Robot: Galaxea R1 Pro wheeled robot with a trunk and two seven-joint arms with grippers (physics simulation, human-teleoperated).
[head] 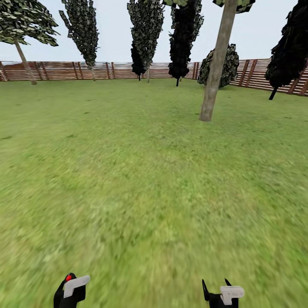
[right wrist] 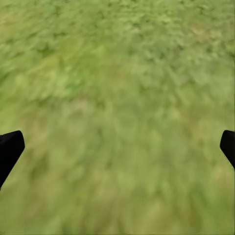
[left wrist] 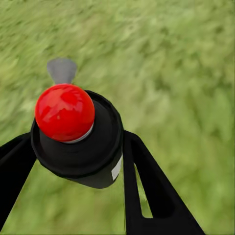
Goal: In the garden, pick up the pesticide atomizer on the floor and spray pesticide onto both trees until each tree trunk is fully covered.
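One atomizer (left wrist: 78,134) in left tool (left wrist: 73,161).

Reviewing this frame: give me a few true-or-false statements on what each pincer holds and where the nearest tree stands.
1. The left pincer grips the atomizer, which has a red top. True.
2. The right pincer holds a second atomizer. False: it is open, with only lawn between its fingers.
3. The nearest smooth tree trunk stands ahead and to the right in the head view. True.
4. The trunk stands on grey paving. False: its base meets grass.
5. A brown slat fence runs behind the trees. True.
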